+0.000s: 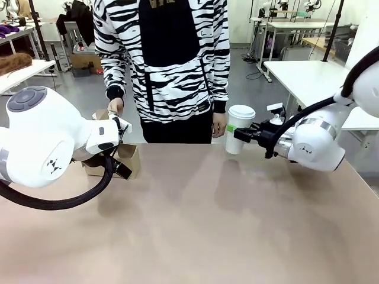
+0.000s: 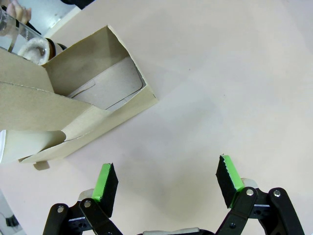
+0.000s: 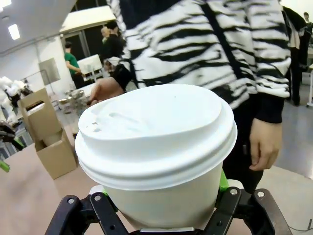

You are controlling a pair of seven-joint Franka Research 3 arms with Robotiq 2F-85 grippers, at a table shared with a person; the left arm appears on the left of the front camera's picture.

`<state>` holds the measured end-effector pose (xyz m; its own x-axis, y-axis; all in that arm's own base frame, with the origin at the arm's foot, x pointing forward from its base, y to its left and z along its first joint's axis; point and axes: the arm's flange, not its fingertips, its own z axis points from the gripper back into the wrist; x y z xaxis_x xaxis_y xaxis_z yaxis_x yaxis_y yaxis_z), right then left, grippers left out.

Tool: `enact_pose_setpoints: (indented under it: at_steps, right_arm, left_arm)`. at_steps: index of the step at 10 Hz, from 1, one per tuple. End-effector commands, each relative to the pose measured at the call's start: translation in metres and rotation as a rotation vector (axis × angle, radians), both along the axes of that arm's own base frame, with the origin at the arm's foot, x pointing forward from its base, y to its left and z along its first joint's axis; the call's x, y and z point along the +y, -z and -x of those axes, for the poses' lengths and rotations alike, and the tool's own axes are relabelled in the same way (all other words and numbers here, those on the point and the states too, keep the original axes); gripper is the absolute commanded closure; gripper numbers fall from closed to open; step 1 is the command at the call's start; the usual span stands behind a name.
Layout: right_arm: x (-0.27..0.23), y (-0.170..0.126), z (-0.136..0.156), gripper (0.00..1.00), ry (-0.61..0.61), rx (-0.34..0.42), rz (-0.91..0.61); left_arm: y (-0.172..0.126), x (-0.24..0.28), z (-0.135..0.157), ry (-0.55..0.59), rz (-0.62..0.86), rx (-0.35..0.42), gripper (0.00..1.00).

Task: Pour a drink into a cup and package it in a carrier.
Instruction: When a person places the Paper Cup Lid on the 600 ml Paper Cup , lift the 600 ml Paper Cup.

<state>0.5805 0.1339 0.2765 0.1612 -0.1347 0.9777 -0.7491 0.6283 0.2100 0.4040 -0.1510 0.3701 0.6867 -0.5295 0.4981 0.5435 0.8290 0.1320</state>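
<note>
A white paper cup [image 1: 241, 120] with a white lid hangs just above the far side of the table, and my right gripper [image 1: 235, 134] is shut on its lower body. The right wrist view has the cup [image 3: 156, 132] up close between the right gripper's [image 3: 166, 218] jaws. The lid hides the drink. At the far left stands the brown cardboard carrier [image 1: 131, 158], open side up, beside my open left gripper [image 1: 121, 168]. Seen from the left wrist, the carrier [image 2: 98, 83] lies ahead of the left gripper [image 2: 166, 178], which holds nothing. The carrier [image 3: 51, 147] also shows small at left.
A person in a striped top stands at the far edge, one hand [image 1: 115, 106] over the carrier and the other hand [image 1: 219, 125] hanging beside the cup. A clear glass vessel [image 2: 14, 32] is in the person's hand just behind the carrier. The tan table [image 1: 195, 225] spreads bare between the arms.
</note>
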Motion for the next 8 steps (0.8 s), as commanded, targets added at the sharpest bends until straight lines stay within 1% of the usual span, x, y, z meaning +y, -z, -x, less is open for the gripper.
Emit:
enact_pose_setpoints:
  at_steps: [1,3,5,6,7,8]
  right_arm:
    - [-0.014,-0.060,0.019,0.19,-0.042,0.020,0.027]
    - [-0.027,-0.132,0.050,0.19,-0.067,0.009,0.044]
    - [-0.043,-0.200,0.088,0.19,-0.072,-0.028,0.018]
    - [-0.051,-0.232,0.107,0.19,-0.080,-0.029,0.003]
    - [-0.056,-0.253,0.119,0.19,-0.077,-0.031,0.000]
    - [-0.058,-0.267,0.128,0.19,-0.070,-0.020,-0.004]
  left_arm:
    - [0.000,0.000,0.000,0.002,0.001,-0.001,0.00]
    - [0.000,0.000,0.000,0.002,0.001,-0.001,0.00]
    - [0.000,0.000,0.000,0.002,0.001,-0.001,0.00]
    - [0.000,0.000,0.000,0.002,0.001,-0.001,0.00]
    - [0.000,0.000,0.000,0.002,0.001,-0.001,0.00]
    - [0.000,0.000,0.000,0.002,0.001,-0.001,0.00]
